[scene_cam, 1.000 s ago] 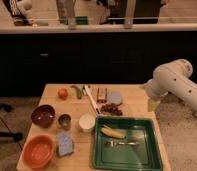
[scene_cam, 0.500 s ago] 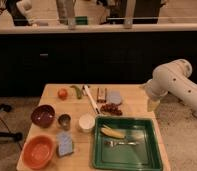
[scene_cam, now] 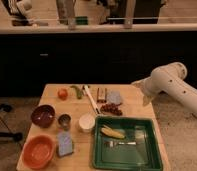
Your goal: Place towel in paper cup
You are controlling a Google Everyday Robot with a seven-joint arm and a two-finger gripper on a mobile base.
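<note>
Wooden table [scene_cam: 52, 102] in front of a long dark cabinet front, with a pale counter edge above it. White arm [scene_cam: 174, 90] enters from the picture's right. The gripper [scene_cam: 142, 92] hangs over the table's far right corner, above the surface, jaws set wide and holding nothing. The towel [scene_cam: 114, 97], a small pale grey-blue square, lies flat on the wood just left of the gripper and a little lower in the view, apart from it. A brown bar [scene_cam: 101, 94] sits just beyond the towel on that side, then a white stick [scene_cam: 91, 100], a green pepper [scene_cam: 77, 91] and an orange fruit [scene_cam: 62, 93] farther left. A cluster of dark red grapes [scene_cam: 110, 108] is on the near side of the towel. The paper cup [scene_cam: 87, 122] stands upright well left of and nearer the camera than the gripper, its cream-white inside showing, and is just beside the left rim of the green tray [scene_cam: 149, 145]. The tray, below the gripper toward the camera, holds a yellow banana [scene_cam: 113, 132] and a fork [scene_cam: 121, 143]. Left of the paper cup stands a small metal cup [scene_cam: 64, 120], then a dark purple bowl [scene_cam: 43, 115]. At the near left corner, farthest from the gripper, are an orange bowl [scene_cam: 38, 151] and a blue folded cloth [scene_cam: 65, 143] beside it.
</note>
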